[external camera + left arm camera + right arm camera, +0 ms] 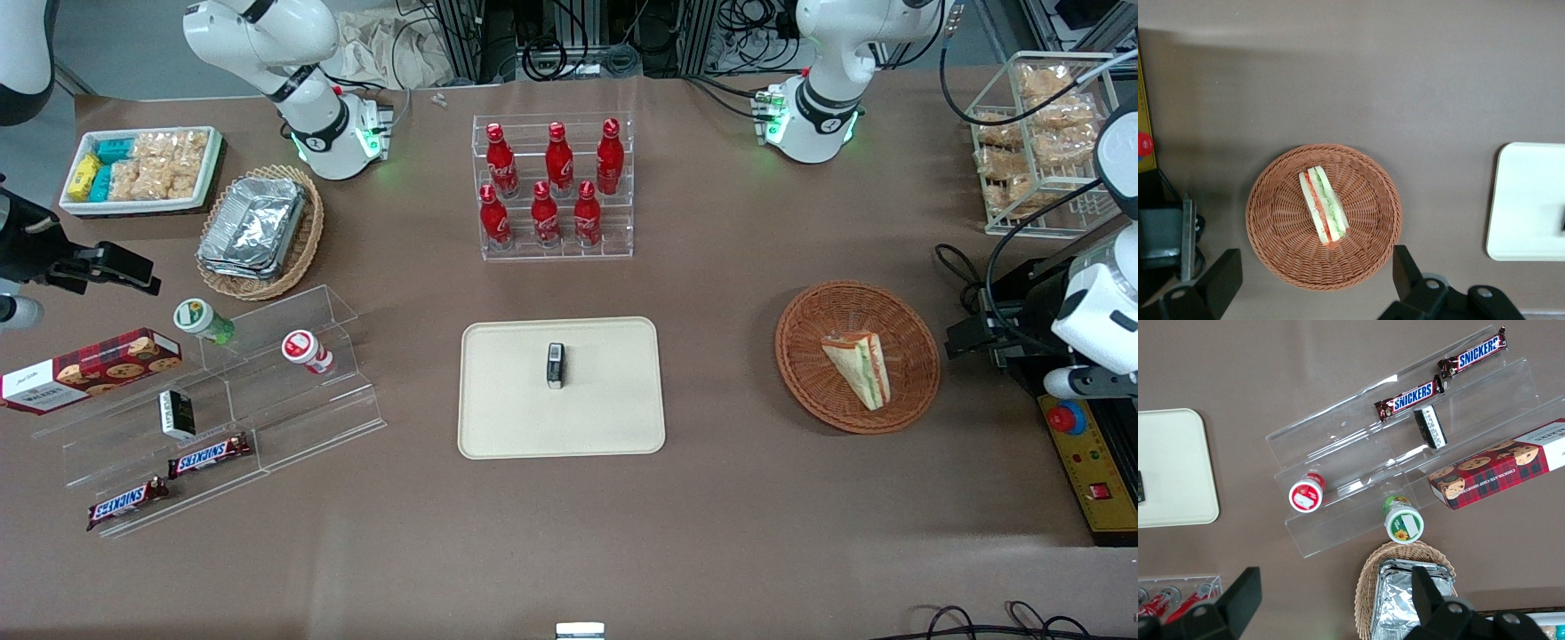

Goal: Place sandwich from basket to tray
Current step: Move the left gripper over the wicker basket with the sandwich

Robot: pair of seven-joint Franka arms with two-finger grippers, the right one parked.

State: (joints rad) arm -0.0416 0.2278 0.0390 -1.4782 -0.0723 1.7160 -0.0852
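Gripper (pixel 1313 283) hangs above basket (pixel 1275 247), fingers spread apart, empty. I see sandwich (pixel 859 367) untouched at right of front view; tray (pixel 498 427) mid-frame awaits. Nothing done yet.

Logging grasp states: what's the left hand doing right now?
Left hand: open, holding nothing, above the basket with the sandwich.
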